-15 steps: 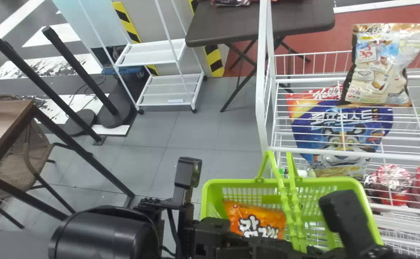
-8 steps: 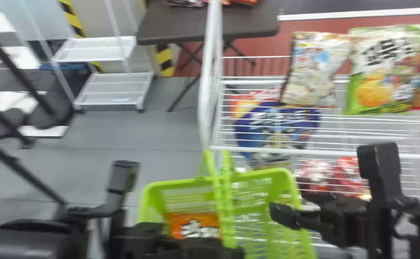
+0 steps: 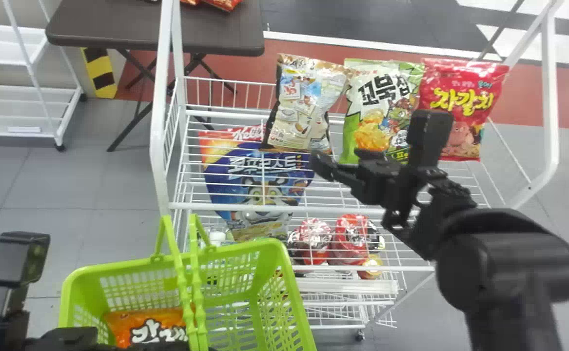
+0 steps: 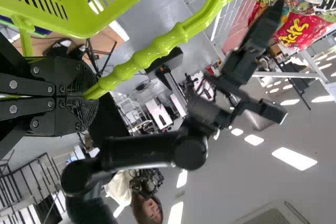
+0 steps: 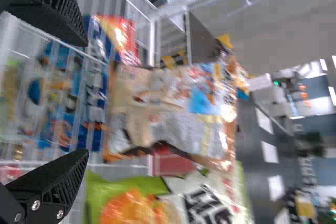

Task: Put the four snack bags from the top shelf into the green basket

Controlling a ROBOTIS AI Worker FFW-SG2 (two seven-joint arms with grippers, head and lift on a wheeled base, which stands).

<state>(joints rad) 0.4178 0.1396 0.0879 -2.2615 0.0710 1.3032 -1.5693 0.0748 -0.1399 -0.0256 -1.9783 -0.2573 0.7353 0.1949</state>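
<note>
Okay, I've got the left gripper (image 3: 167, 346) closed on the green handles (image 4: 177, 34) of the basket, its fingers pressed together around them. On the other side, my right gripper (image 3: 337, 158) is wide apart and holds nothing, poised over the top shelf (image 3: 245, 208) of the white wire rack. Straight beyond its fingertips, in the right wrist view, I see the beige snack bag (image 3: 296, 112), the nearest target on my line. It leans upright toward the back of the shelf. Right beside it stands the green-and-white bag (image 3: 382, 92), partly behind my right gripper from the head camera, and then the red bag (image 3: 460, 92) at the far right of the row. So that's three up there, and the fourth, the orange bag (image 3: 138, 324), lies down inside the green basket (image 3: 118, 266), which sits in front of the rack on my left.

Through the wires below I make out a blue bag (image 3: 235, 185), with red-and-white wrapped packs (image 3: 313, 234) lower and nearer to me. Farther out, behind the rack, there's a dark table (image 3: 206, 29) with red packets (image 3: 223, 4) on it, and a white cart (image 3: 16, 109) off to the left.
</note>
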